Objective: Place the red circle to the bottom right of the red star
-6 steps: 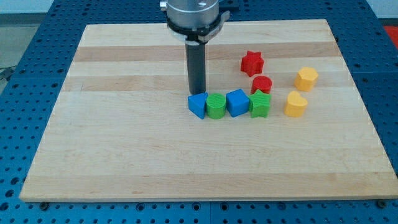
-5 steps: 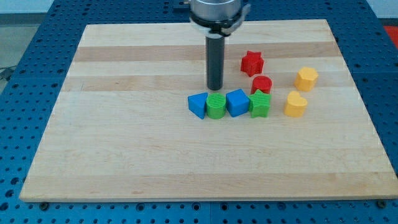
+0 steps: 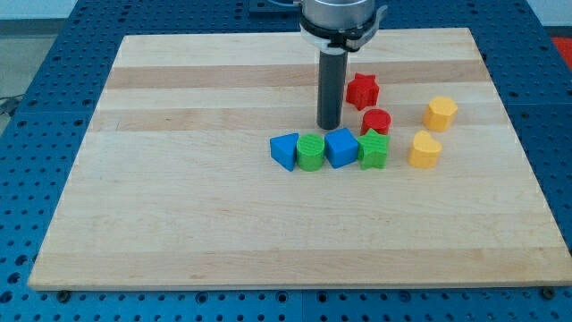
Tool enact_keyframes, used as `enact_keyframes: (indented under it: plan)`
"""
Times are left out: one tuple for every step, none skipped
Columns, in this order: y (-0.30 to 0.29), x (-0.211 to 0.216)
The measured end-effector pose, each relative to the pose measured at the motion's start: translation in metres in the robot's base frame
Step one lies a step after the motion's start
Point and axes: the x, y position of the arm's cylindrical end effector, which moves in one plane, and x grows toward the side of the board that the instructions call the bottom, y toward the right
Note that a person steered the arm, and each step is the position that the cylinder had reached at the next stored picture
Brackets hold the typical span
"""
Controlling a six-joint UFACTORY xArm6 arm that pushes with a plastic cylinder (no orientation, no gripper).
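Small red circle block [image 3: 376, 120] on the light wooden counter [image 3: 179, 197], in the upper right part of the view. Directly below and slightly to the view's right of the red star block [image 3: 362, 90], close to it but apart. Just under the red circle, the green star-shaped block [image 3: 374, 150], touching it or nearly so; not possible to tell which.

The green star ends a row of four blocks that runs toward the view's left: blue cube-like block [image 3: 340, 147], then green cylinder block [image 3: 310, 152], then blue angular block [image 3: 284, 150]. All four side by side, close together or touching.

To the view's right of the red circle, two yellow blocks, apart from it: yellow hexagon-like block [image 3: 440, 114] higher, yellow heart-like block [image 3: 425, 149] lower and more to the left.

No end effector on this arm, so nothing released, clenched or grasped; only a straight dark rod hanging from a grey round mount at the view's top. My tip [image 3: 329, 126] on the counter, just left of the red circle with a small gap between, and just above the blue cube. Left and below the red star, not touching any block.

Blue perforated surface [image 3: 27, 134] all around the counter.
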Motion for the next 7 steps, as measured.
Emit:
enact_keyframes:
  plan:
    - [0.0,0.012]
    - [0.001,0.015]
    - [0.029,0.015]
    - [0.046,0.015]
    - [0.047,0.015]
    - [0.06,0.015]
    - [0.079,0.01]
